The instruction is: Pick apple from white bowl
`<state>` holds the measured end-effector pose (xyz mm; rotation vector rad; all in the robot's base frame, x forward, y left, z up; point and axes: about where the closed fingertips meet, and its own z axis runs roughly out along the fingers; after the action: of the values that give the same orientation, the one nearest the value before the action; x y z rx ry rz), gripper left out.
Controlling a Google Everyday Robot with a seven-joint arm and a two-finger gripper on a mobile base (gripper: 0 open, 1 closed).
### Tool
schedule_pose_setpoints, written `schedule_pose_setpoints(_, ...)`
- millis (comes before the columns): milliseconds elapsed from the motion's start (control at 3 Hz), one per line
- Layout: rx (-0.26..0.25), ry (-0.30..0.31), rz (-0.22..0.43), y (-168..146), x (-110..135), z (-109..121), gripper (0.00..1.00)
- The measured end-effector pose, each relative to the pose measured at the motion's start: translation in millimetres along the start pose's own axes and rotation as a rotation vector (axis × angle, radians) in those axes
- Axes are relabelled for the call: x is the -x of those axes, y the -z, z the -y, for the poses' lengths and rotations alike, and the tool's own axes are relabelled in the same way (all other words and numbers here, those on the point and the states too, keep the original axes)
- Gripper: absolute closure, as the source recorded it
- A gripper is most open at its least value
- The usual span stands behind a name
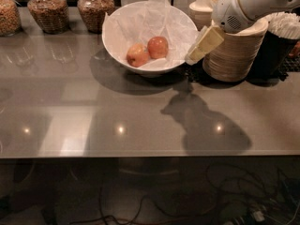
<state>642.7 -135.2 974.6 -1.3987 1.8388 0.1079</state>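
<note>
The white bowl (117,50), lined with crinkled white tissue paper, stands at the back of the grey counter. Two apples lie in it. The evenly orange-red apple (158,47) is on the right, and a paler apple (138,55) with yellowish patches touches it on the left. My gripper (199,48) hangs from the white arm at the upper right. Its pale fingers point down-left just beside the bowl's right rim, above the counter. It holds nothing that I can see.
A stack of beige disposable bowls (234,55) stands right of the white bowl, behind the gripper. More white bowls (206,3) and a dark cup holder (281,41) are at the back right. Three glass jars (47,8) of grains line the back left.
</note>
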Motion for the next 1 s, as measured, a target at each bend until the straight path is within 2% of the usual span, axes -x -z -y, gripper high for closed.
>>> schedule_pose_setpoints(333,0.0,0.0,0.0,0,0,0,0.0)
schedule_pose_setpoints(667,-0.013,0.027,0.02,-5,4,-1,0.0)
schedule_pose_setpoints(1000,-0.031,0.083,0.084,-28,21,5,0.0)
